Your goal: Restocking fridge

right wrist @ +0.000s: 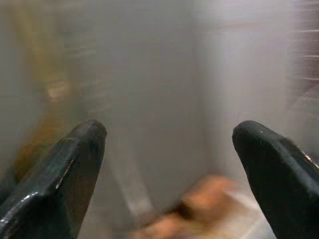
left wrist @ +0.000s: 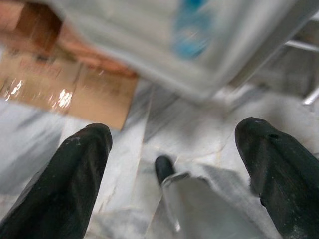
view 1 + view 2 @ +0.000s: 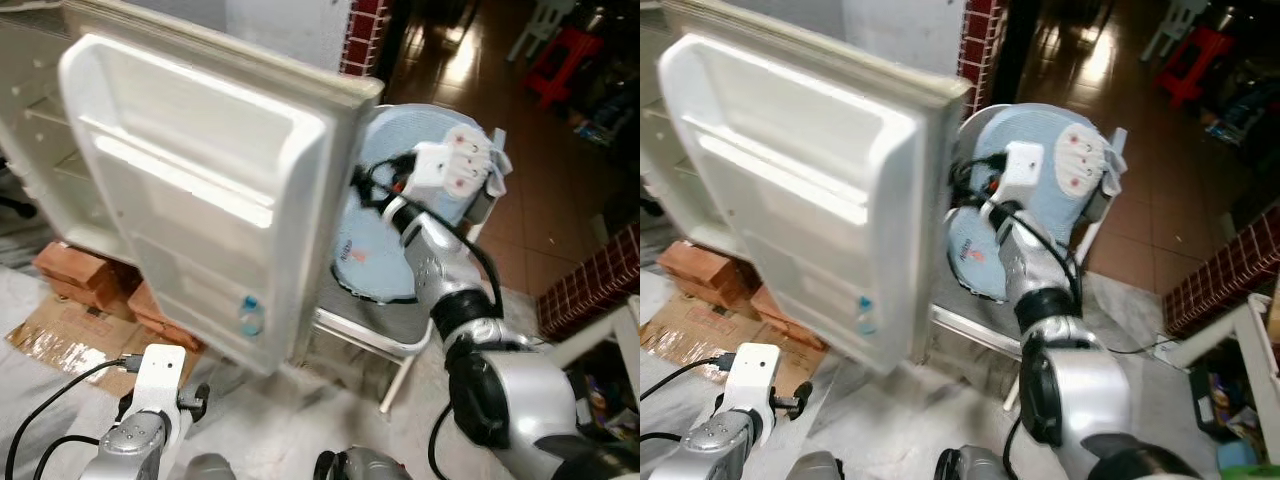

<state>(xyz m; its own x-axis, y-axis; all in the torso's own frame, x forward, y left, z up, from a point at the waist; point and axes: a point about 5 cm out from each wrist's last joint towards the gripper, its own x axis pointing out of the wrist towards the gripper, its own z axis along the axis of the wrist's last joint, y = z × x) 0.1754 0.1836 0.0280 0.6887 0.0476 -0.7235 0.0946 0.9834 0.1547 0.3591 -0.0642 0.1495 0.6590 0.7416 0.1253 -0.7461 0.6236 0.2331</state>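
Note:
The white fridge door [image 3: 200, 190] stands swung open, its inner shelves facing me. A small water bottle [image 3: 250, 316] with a blue label stands in the door's lowest shelf. My right arm [image 3: 440, 260] reaches up to the door's outer edge, where its fingers are hidden behind the edge. In the right wrist view the right gripper [image 1: 169, 134] is open with nothing between its fingers, facing a blurred grey surface. My left gripper [image 2: 174, 144] hangs low and open over the marble floor [image 2: 199, 124], below the door and the bottle [image 2: 192, 30].
The fridge body [image 3: 30, 130] with its shelves stands at the far left on red bricks [image 3: 75, 265], with flattened cardboard [image 3: 60, 335] in front. Behind the door a white chair [image 3: 370, 340] holds a round light-blue object [image 3: 380, 250]. A low brick wall [image 3: 600, 280] stands at the right.

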